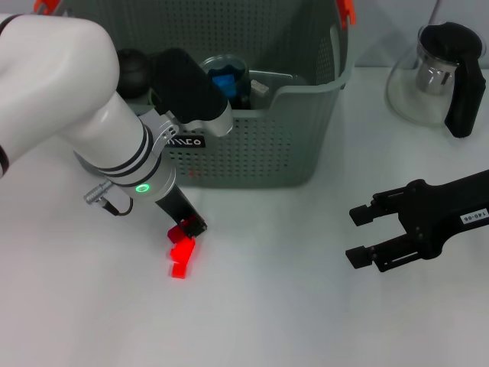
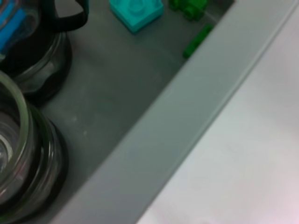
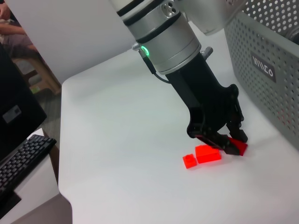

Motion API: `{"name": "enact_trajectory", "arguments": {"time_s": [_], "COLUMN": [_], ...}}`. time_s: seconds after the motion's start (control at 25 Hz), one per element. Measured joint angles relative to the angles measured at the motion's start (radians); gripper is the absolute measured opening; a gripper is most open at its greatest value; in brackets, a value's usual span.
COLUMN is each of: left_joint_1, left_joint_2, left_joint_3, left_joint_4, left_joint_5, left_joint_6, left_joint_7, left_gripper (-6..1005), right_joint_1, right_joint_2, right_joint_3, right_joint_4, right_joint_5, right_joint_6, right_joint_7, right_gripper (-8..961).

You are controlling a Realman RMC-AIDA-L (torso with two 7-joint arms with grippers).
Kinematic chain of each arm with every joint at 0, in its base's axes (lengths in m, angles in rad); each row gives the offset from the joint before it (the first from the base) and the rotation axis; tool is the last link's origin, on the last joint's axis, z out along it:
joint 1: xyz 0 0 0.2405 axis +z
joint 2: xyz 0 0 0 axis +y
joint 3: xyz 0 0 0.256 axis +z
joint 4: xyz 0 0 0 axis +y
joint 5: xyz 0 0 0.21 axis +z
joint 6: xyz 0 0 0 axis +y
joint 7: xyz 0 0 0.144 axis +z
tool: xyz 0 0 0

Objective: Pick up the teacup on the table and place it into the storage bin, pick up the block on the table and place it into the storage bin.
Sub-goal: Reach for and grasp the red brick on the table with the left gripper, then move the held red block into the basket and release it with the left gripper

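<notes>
The left gripper (image 1: 187, 228) reaches down to the table (image 1: 290, 306) in front of the storage bin (image 1: 260, 145), its jaws closing on one end of the red block (image 1: 182, 251). The teacup (image 1: 225, 76) sits in the bin. The right gripper (image 1: 359, 233) hovers well apart, jaws open and empty.

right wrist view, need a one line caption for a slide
Left gripper reaching down to the red block on the white table, beside the perforated storage bin.

White table (image 1: 290, 306): storage bin (image 1: 252, 153) at back, glass teapot (image 1: 439, 76) beside it, red block (image 1: 182, 252) in front.
</notes>
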Motion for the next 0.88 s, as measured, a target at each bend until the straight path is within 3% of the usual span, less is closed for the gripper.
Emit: {"name": "enact_trajectory", "arguments": {"time_s": [0.56,0.8,0.88], "left_joint_1": [-0.002,0.014,0.025], "left_joint_2": [0.002,0.002,0.001], "left_joint_3": [-0.003,-0.029,-0.084], "left_joint_4": [0.010,0.119,0.194], "left_joint_5": [0.003,-0.025,-0.074], "left_joint_6": [0.016,0.117,0.209], "left_joint_7": [0.001,0.030,0.069], "left_gripper": [178,181,182], "right_joint_1": [-0.002,-0.004,-0.004], "right_joint_2": [0.000,0.000,0.000], "right_joint_3": [0.012,0.012,0.012], "right_joint_4": [0.000,0.000,0.000], "right_joint_5": [0.000,0.000,0.000], "right_joint_6": [0.000,0.000,0.000], "right_joint_7": [-0.001,-0.002,-0.002], "right_gripper": [838,838,838]}}
